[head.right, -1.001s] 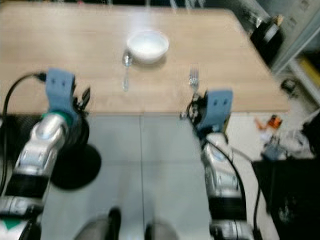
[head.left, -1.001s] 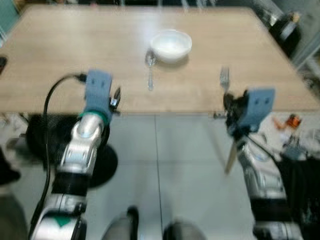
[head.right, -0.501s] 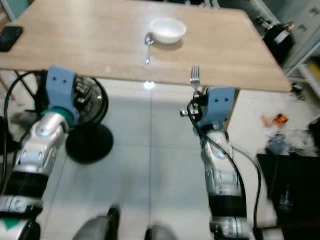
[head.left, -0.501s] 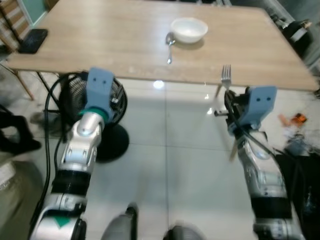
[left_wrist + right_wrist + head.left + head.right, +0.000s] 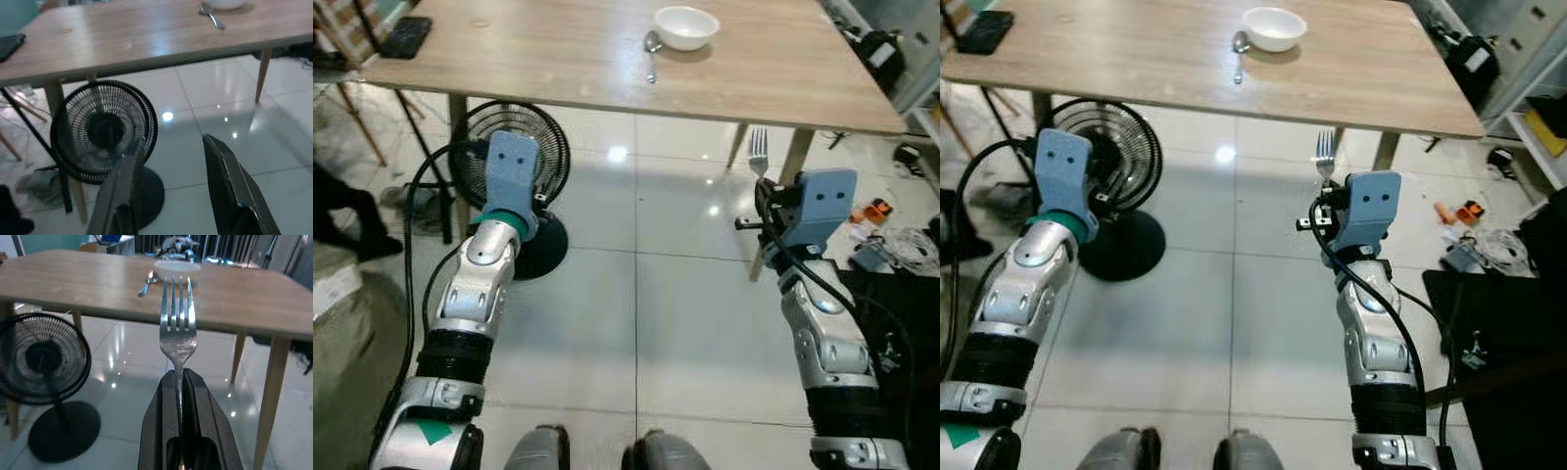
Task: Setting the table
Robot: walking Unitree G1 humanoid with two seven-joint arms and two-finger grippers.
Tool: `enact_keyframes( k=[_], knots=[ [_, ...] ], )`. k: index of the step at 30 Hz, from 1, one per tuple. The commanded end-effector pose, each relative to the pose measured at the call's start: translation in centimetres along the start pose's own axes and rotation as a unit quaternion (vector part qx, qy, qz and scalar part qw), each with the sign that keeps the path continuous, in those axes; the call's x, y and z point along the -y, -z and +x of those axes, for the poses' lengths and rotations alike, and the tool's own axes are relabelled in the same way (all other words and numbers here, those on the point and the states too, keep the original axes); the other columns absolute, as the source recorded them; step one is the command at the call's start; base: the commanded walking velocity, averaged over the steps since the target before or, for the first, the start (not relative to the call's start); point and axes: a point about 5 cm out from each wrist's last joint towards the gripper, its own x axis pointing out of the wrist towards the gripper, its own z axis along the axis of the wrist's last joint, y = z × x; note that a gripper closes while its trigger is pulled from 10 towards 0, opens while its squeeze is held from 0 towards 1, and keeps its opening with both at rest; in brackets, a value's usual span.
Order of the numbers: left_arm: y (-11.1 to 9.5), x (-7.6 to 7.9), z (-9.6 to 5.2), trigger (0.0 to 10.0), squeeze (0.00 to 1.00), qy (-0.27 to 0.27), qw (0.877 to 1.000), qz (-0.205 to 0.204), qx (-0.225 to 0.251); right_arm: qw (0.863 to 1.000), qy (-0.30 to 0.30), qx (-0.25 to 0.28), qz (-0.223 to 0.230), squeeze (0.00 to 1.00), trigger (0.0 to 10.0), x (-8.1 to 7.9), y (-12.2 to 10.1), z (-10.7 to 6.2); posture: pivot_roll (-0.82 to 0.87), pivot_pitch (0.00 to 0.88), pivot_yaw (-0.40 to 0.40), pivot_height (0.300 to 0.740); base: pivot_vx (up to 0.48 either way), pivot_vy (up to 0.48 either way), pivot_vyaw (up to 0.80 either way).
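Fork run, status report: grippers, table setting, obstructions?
Right gripper shut on fork, tines up, short of the table. Left gripper open, empty. Bowl and spoon on table. Floor fan under table's near edge, left side.

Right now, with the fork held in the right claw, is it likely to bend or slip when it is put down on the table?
The fork looks like polished metal, so probably stiff, not floppy. The right claw pinches only its thin handle, tines up, so it might pivot or slip. Laid flat on the table, it should hardly roll.
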Motion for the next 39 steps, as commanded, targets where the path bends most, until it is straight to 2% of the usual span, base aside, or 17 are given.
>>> enact_keyframes(
  k=[1, 6, 24, 39],
  knots=[
    [-0.02, 0.36, 0.13, 10.0, 0.00, 0.007, 1.000, 0.000, 0.001, 1.000, 0.008, -0.001, -0.004, 0.00, 10.0, 0.40, 0.11, -0.20, -0.06, 0.000, 0.000, 0.740, -0.379, 0.000, 0.00],
    [-0.06, 0.42, 0.19, 10.0, 0.00, 0.007, 1.000, -0.001, 0.002, 1.000, 0.008, -0.001, -0.003, 0.00, 10.0, 0.43, 0.12, -0.18, -0.06, 0.000, 0.000, 0.740, -0.343, 0.000, 0.00],
    [-0.50, 1.10, 0.51, 10.0, 0.00, 0.014, 1.000, -0.023, 0.008, 1.000, 0.011, -0.003, -0.003, 0.00, 10.0, 0.51, 0.18, -0.20, -0.06, 0.000, 0.003, 0.740, 0.000, 0.000, 0.00],
    [-0.44, 1.15, 0.65, 10.0, 0.00, 0.009, 1.000, -0.025, 0.005, 1.000, 0.012, -0.008, 0.003, 0.00, 10.0, 0.59, 0.22, -0.18, -0.06, 0.000, 0.001, 0.740, 0.000, 0.000, -0.80]
  ],
)
